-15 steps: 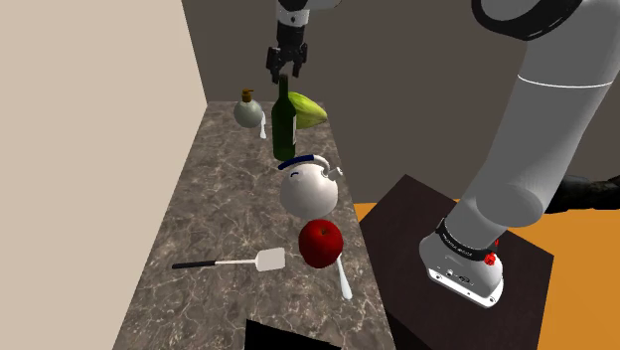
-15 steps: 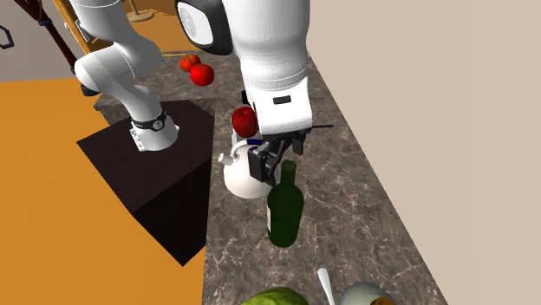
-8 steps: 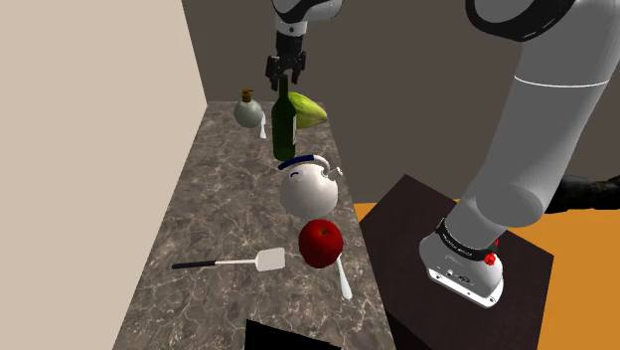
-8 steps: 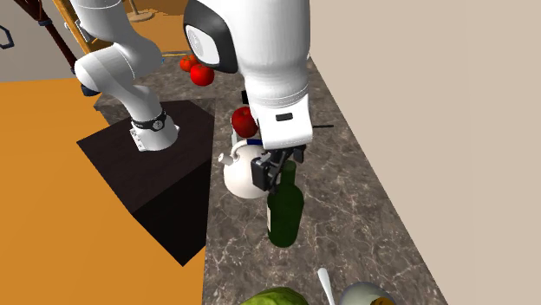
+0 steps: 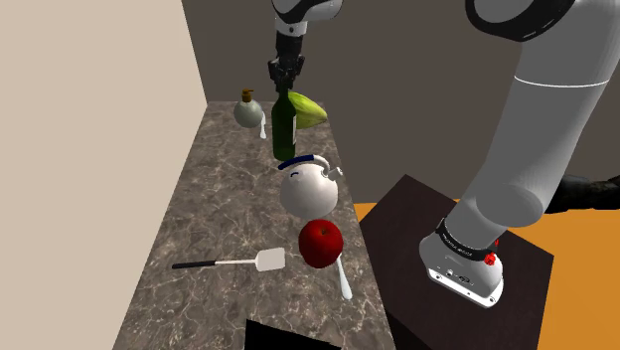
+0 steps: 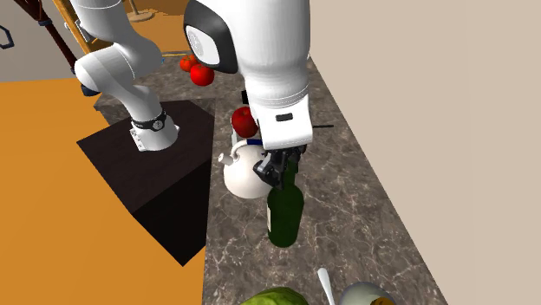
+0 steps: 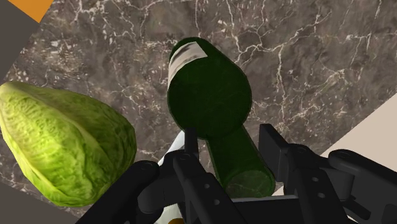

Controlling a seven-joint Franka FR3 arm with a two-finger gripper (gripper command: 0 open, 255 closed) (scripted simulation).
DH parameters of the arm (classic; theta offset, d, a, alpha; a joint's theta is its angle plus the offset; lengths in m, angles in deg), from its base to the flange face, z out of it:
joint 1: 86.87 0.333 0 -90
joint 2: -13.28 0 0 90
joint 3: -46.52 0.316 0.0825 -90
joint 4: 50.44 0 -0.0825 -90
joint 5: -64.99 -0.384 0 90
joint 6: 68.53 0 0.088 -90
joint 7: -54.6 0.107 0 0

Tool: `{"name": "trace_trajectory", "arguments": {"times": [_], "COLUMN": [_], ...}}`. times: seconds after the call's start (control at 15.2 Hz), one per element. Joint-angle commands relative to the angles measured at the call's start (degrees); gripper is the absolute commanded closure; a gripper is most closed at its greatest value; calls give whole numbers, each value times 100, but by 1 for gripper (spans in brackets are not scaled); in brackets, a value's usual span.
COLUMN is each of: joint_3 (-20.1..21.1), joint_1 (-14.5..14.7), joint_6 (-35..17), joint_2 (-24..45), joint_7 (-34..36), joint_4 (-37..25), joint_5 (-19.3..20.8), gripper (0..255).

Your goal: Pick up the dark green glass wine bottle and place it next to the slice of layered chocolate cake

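Wine bottle [image 5: 283, 124]: dark green glossy glass with a pale label, round shoulders and a slim neck. It stands upright on the bench [image 5: 214, 214], toward the far end in the shoulder view. Tool [image 7: 232, 149]: black fingers closing around the neck, one on each side. Step, as I judge it: grasp under way, lift not yet begun. Next I need a straight vertical pull, clearing the leafy green cabbage [image 7: 63, 146] just beside it and the round white kettle [image 5: 306, 187] nearby. Bench: dark marble-like stone with pale veins.
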Motion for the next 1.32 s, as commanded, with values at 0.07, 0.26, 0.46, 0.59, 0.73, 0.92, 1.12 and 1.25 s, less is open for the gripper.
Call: {"name": "trace_trajectory", "arguments": {"times": [0.07, 0.26, 0.46, 0.59, 0.73, 0.92, 1.12, 1.25], "joint_3": [0, 0, -1, -2, -4, -6, -7, -8], "joint_1": [0, 0, 0, -1, -2, -3, -5, -7], "joint_6": [0, 0, 70, 214, 360, 581, 806, 959], "joint_2": [0, 0, -15, -43, -66, -92, -105, -108], "joint_7": [0, 0, 6, 16, 27, 42, 57, 66], "joint_4": [0, 0, -55, -171, -294, -490, -702, -852], "joint_5": [0, 0, 3, 9, 15, 22, 28, 31], "gripper": [255, 255, 255, 255, 255, 255, 255, 255]}}
